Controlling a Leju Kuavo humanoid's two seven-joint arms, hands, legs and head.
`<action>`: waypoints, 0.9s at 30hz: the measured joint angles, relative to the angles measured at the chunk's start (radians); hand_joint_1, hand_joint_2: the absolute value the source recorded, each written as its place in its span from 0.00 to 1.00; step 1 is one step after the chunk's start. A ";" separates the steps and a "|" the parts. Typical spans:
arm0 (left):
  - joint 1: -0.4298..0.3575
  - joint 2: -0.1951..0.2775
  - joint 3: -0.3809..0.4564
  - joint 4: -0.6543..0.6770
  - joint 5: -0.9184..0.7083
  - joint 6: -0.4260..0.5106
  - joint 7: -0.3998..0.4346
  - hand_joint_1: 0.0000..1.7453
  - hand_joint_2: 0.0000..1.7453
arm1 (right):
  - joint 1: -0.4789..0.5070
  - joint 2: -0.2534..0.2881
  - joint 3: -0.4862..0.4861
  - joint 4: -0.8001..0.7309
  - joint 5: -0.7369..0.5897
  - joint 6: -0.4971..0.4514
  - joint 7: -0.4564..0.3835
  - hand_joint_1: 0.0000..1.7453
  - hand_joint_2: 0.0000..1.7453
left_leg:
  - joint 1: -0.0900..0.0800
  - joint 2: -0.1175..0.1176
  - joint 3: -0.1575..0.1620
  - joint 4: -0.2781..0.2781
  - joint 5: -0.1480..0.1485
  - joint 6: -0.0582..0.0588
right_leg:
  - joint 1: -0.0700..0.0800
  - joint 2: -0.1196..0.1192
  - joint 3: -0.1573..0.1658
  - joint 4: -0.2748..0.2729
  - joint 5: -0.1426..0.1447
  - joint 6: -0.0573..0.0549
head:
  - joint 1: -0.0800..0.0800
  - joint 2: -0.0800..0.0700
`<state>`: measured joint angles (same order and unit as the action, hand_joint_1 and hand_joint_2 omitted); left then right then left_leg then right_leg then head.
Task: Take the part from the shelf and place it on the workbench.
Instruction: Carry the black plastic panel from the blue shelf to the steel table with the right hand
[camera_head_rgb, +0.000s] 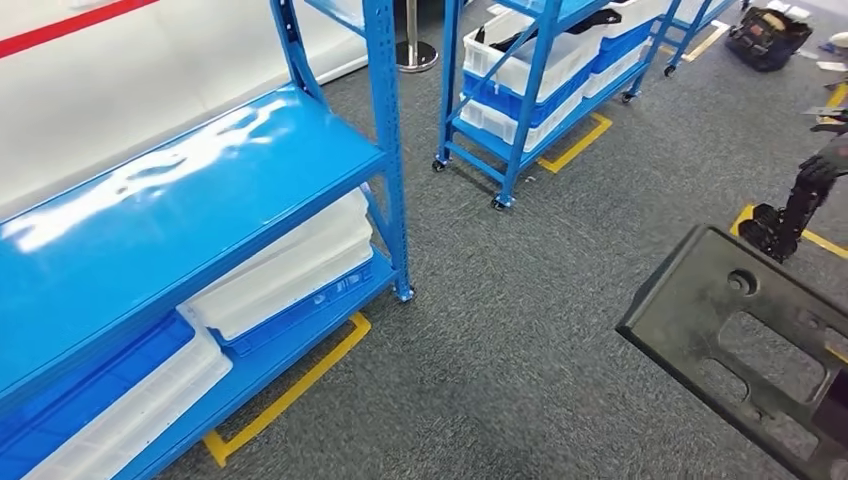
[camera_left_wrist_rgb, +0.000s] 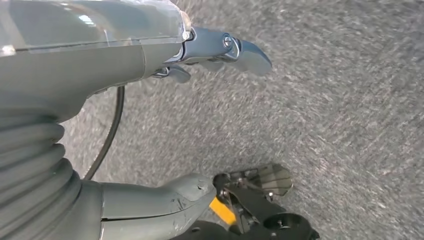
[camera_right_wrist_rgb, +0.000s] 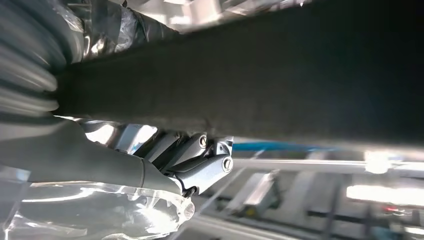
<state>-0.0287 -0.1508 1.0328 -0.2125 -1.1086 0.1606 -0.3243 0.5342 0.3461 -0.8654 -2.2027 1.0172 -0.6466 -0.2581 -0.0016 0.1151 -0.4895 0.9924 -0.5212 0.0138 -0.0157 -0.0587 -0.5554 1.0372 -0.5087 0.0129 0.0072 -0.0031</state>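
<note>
At four o'clock in the head view, the black part (camera_head_rgb: 745, 350) hangs tilted above grey carpet (camera_head_rgb: 520, 330), gripped by the right hand (camera_right_wrist_rgb: 165, 160), fingers curled against its edge. Left hand (camera_left_wrist_rgb: 150, 125) empty, fingers apart. Blue shelf (camera_head_rgb: 180, 190) at nine o'clock.

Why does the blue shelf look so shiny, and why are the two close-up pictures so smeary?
Head view: ceiling light glares white off the glossy blue shelf, while the black part stays sharp. Left wrist view: the carpet is streaked with motion blur behind the left hand. Right wrist view: the background is blurred, and the dark part sits close above the right hand.
</note>
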 joint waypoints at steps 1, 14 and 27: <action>-0.002 0.000 0.001 0.000 0.000 0.001 0.002 0.00 1.00 | 0.010 0.000 -0.008 -0.007 0.008 -0.008 0.021 1.00 1.00 | -0.001 0.008 0.003 0.001 -0.002 -0.005 | 0.002 0.009 -0.002 0.000 0.002 -0.006 | 0.000 0.000; -0.001 0.002 0.023 0.000 0.006 0.000 -0.002 0.00 1.00 | 0.098 0.002 -0.059 -0.080 0.083 -0.013 0.170 1.00 1.00 | 0.010 -0.178 -0.013 0.041 -0.010 -0.003 | 0.000 0.169 -0.020 0.004 0.022 -0.031 | -0.001 0.000; -0.006 -0.003 0.046 0.000 -0.043 -0.018 -0.014 0.00 1.00 | -0.210 -0.022 -0.478 -0.070 0.054 0.509 -0.153 1.00 1.00 | 0.011 -0.022 0.002 -0.020 0.008 0.018 | -0.014 0.034 -0.063 0.130 -0.036 0.024 | 0.003 0.000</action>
<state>-0.0351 -0.1540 1.0783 -0.2125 -1.1518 0.1425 -0.3385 0.3237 0.3242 -1.3429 -2.2730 1.0714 -0.1380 -0.4113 0.0092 0.0935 -0.4875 0.9725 -0.5134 0.0317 -0.0300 -0.0250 -0.6188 1.1668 -0.5447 0.0364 0.0104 -0.0031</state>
